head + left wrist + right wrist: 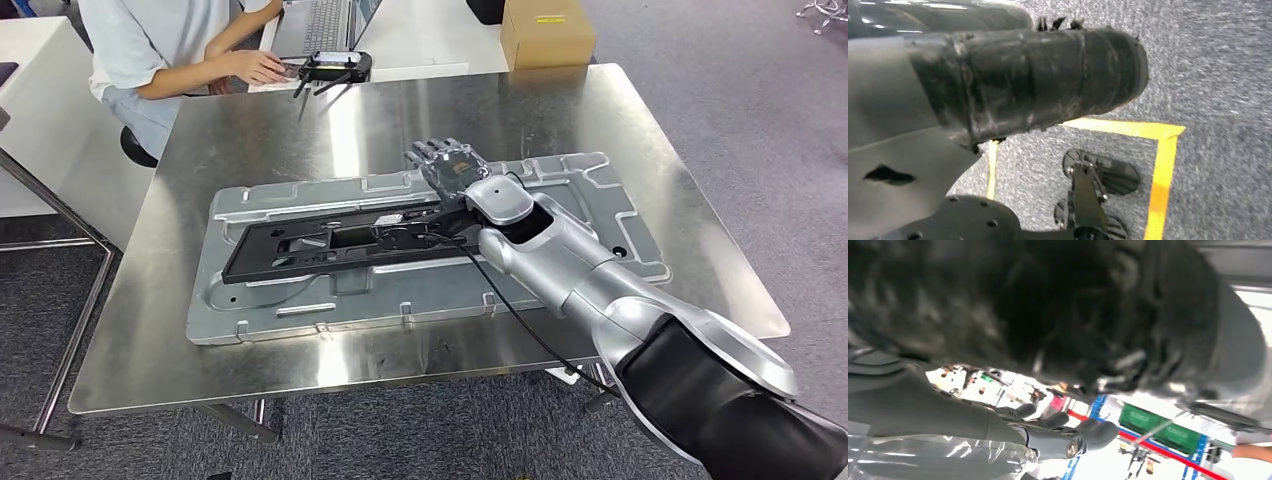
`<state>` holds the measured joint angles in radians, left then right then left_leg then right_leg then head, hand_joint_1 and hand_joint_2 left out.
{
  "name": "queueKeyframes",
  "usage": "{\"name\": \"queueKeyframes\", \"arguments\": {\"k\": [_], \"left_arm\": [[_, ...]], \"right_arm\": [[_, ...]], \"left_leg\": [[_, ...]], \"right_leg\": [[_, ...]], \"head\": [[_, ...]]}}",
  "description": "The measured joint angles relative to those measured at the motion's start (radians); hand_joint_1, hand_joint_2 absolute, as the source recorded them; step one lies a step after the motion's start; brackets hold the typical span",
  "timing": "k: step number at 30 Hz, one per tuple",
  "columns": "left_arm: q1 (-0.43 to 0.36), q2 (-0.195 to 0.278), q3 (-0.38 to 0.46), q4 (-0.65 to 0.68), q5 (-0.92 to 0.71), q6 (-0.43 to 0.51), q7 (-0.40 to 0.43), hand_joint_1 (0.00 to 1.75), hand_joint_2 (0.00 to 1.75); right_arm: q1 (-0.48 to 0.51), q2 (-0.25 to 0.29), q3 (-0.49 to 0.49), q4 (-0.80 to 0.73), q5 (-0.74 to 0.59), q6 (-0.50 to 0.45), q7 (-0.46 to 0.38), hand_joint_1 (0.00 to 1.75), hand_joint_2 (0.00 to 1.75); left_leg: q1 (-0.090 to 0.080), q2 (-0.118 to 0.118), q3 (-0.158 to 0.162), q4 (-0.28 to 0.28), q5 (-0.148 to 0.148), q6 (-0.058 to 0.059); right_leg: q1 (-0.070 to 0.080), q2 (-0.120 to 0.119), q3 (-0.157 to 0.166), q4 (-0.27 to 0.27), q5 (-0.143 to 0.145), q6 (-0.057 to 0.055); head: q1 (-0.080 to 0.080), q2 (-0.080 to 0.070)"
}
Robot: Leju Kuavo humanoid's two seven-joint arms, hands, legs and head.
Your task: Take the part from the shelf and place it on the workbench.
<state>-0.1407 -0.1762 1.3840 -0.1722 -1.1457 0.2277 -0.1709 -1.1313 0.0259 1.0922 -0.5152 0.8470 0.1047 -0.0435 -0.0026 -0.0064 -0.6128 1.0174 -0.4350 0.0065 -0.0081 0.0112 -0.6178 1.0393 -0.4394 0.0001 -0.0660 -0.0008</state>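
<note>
One black part (330, 243) under right wrist (fingers (432, 152) spread past it).

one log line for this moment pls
stage: placing | right hand: on end of black part | black part: flat on grey tray on workbench | left hand: state unclear

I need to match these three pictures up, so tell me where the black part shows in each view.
Head view: the black part lies flat on the grey tray on the steel table, and the right hand is at its right end.
Left wrist view: not in it; carpet and yellow floor tape.
Right wrist view: a blurred dark mass, not the part.
Shared landmark: the right hand, in the head and right wrist views.
</note>
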Motion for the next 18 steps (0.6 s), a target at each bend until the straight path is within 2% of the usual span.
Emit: {"name": "queueKeyframes", "arguments": {"k": [2,3,5,6,7,8,10,12,13,16,17,18], "left_arm": [[0.002,-0.001,0.000,0.000,0.000,0.000,0.000,0.00,0.00],[0.002,-0.002,0.000,0.000,0.000,0.000,0.000,0.00,0.00],[0.001,-0.002,0.000,0.000,0.001,0.000,0.001,0.00,0.00],[0.001,-0.001,0.000,0.000,0.001,0.000,0.003,0.00,0.00],[0.001,-0.001,0.000,0.000,0.002,0.000,0.005,0.00,0.00],[0.001,-0.001,0.000,0.000,0.003,0.000,0.007,0.00,0.00],[0.002,0.000,0.000,0.000,0.005,0.000,0.012,0.00,0.00],[0.002,-0.001,0.001,0.000,0.005,0.000,0.015,0.00,0.00],[0.002,-0.001,0.001,0.000,0.005,0.000,0.016,0.00,0.00],[0.003,0.000,0.002,0.000,0.005,0.000,0.018,0.00,0.00],[0.003,0.000,0.002,0.000,0.005,-0.001,0.019,0.00,0.00],[0.004,-0.001,0.003,0.000,0.005,-0.002,0.020,0.00,0.00]], "right_arm": [[-0.001,-0.001,0.000,0.000,0.000,0.000,0.000,0.00,0.00],[-0.002,-0.002,0.000,0.000,0.000,0.000,0.000,0.00,0.00],[-0.001,-0.003,0.000,0.001,0.000,0.000,0.000,0.00,0.00],[0.001,-0.004,0.000,0.001,0.000,0.000,0.000,0.00,0.00],[0.004,-0.004,0.000,0.001,0.000,0.001,0.000,0.00,0.00],[0.005,-0.004,0.000,0.002,0.001,0.001,0.000,0.00,0.00],[0.006,-0.005,0.000,0.002,0.002,0.002,0.001,0.00,0.00],[0.005,-0.006,0.000,0.002,0.004,0.002,0.001,0.00,0.00],[0.005,-0.006,0.000,0.001,0.005,0.003,0.001,0.00,0.00],[0.004,-0.006,0.000,0.001,0.009,0.004,0.002,0.00,0.00],[0.003,-0.007,0.000,0.001,0.010,0.006,0.002,0.00,0.00],[0.001,-0.007,0.000,0.000,0.011,0.007,0.003,0.00,0.00]], "left_leg": [[0.005,0.003,0.007,-0.015,0.009,0.009],[0.008,0.004,0.010,-0.020,0.014,0.013],[0.009,0.006,0.007,-0.020,0.018,0.017],[0.009,0.006,0.005,-0.017,0.019,0.018],[0.009,0.005,0.002,-0.014,0.019,0.018],[0.009,0.005,-0.001,-0.009,0.019,0.017],[0.010,0.003,-0.009,0.005,0.016,0.013],[0.009,0.002,-0.025,0.023,0.012,0.004],[0.007,0.002,-0.032,0.029,0.013,-0.001],[0.007,0.001,-0.048,0.035,0.017,-0.015],[0.008,0.001,-0.054,0.049,0.002,-0.019],[0.009,0.001,-0.065,0.080,-0.028,-0.024]], "right_leg": [[0.003,-0.001,-0.010,0.023,-0.020,0.009],[0.004,-0.002,-0.026,0.063,-0.046,0.012],[0.003,-0.003,-0.081,0.189,-0.112,0.015],[0.002,-0.003,-0.105,0.244,-0.132,0.016],[0.000,-0.004,-0.116,0.270,-0.134,0.017],[-0.001,-0.004,-0.111,0.259,-0.118,0.018],[-0.006,-0.006,-0.060,0.152,-0.057,0.018],[-0.005,-0.005,-0.018,0.057,-0.023,0.013],[-0.004,-0.004,-0.014,0.040,-0.020,0.009],[-0.004,-0.002,-0.024,0.038,-0.006,-0.011],[-0.005,-0.003,-0.028,0.036,0.001,-0.018],[-0.008,-0.004,-0.033,0.033,0.008,-0.024]], "head": [[0.002,0.000],[0.004,0.000],[0.007,0.000],[0.007,0.000],[0.007,0.000],[0.007,0.000],[0.008,0.000],[0.007,0.000],[0.007,0.000],[0.007,0.000],[0.005,0.000],[0.003,0.000]]}}
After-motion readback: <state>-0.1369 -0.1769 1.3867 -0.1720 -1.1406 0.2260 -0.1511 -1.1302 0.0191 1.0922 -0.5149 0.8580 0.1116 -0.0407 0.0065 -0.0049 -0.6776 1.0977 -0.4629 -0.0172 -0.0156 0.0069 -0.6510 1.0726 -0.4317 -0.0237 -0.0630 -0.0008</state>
